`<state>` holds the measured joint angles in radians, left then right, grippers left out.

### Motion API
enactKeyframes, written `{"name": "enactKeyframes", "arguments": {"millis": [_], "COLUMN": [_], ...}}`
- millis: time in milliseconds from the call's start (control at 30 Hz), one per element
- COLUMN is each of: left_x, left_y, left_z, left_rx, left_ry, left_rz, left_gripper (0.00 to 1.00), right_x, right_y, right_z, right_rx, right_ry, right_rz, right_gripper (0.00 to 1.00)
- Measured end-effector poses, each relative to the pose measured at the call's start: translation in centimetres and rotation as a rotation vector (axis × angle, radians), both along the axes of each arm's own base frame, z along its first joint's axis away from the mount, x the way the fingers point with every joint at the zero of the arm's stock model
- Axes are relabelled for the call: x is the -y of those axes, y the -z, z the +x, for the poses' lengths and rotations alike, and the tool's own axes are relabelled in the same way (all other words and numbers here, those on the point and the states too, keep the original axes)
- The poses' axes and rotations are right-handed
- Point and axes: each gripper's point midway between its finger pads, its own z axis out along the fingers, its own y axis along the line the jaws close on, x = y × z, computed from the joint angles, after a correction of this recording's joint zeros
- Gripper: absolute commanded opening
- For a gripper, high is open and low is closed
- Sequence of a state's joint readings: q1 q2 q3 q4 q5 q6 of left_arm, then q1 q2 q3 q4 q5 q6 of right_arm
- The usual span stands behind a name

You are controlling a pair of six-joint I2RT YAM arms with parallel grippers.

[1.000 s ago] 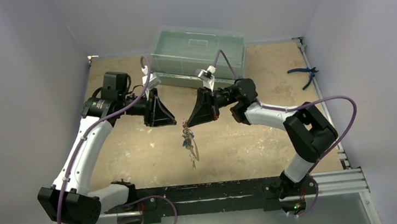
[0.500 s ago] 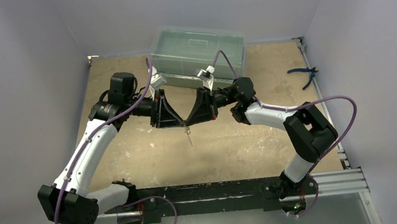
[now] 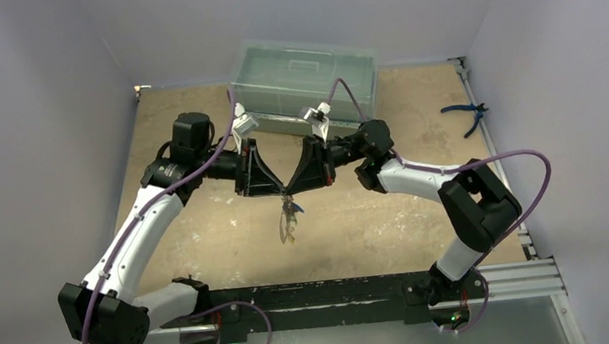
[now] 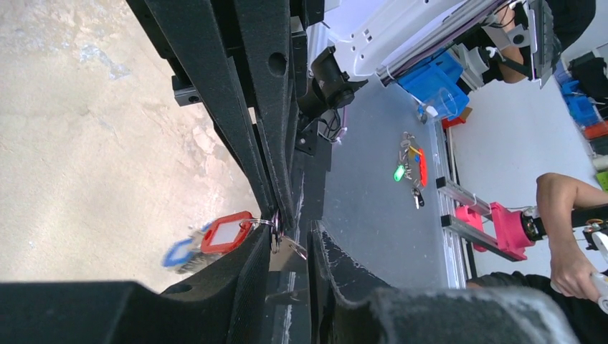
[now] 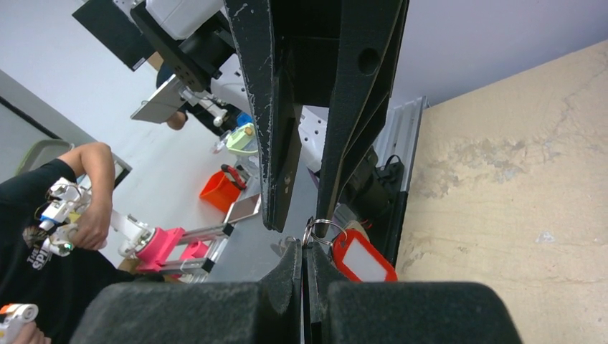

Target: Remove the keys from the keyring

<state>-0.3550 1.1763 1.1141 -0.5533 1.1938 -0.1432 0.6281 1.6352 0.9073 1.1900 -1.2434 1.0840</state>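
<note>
Nothing off yet: the small coloured-tag keys (image 3: 289, 221) hang bunched from the thin metal keyring (image 5: 320, 228) at frame centre, above the tan bench (image 3: 373, 216). Right tool (image 5: 304, 252) is clamped on the ring. Left tool (image 4: 294, 242) meets it tip-to-tip, narrow, grip unclear. Every key is left to remove.

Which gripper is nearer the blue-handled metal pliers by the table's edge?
Right. The right gripper sits mid-table on the side toward the pliers; the left gripper meets it tip to tip, farther off.
</note>
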Motion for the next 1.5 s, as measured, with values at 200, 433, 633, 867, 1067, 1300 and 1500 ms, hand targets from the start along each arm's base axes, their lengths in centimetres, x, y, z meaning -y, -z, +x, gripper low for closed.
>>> {"name": "enactKeyframes", "arguments": {"millis": [200,433,633,867,1067,1300,1500], "left_x": [-0.1,0.0,0.1,0.1,-0.1,-1.1,-2.7], "left_y": [-0.2,-0.1,-0.1,0.0,1.9,6.2,9.7], "left_z": [-0.4,-0.2,0.0,0.0,0.4,1.2,1.2], "left_rx": [0.006,-0.005,-0.008,0.003,0.075,0.186,0.249], "left_ry": [-0.004,-0.012,-0.021,-0.019,-0.009,0.043,0.104], "left_rz": [-0.009,-0.016,-0.032,-0.029,0.007,0.133,0.279], "left_gripper": [0.2,0.14,0.08,0.0,0.0,0.0,0.0], "right_x": [0.1,0.1,0.2,0.3,0.2,-0.3,-0.1], "right_y": [-0.5,-0.5,-0.9,-0.6,0.7,4.3,5.0], "right_z": [-0.1,0.0,-0.2,0.1,0.3,1.3,1.9], "right_rx": [0.016,0.01,0.015,0.019,0.013,-0.031,-0.01], "right_ry": [0.011,0.023,0.019,0.033,0.051,0.062,0.084], "right_rz": [0.014,0.021,0.033,0.032,0.017,-0.042,-0.045], "right_gripper": [0.0,0.0,0.0,0.0,0.0,0.27,0.47]}}
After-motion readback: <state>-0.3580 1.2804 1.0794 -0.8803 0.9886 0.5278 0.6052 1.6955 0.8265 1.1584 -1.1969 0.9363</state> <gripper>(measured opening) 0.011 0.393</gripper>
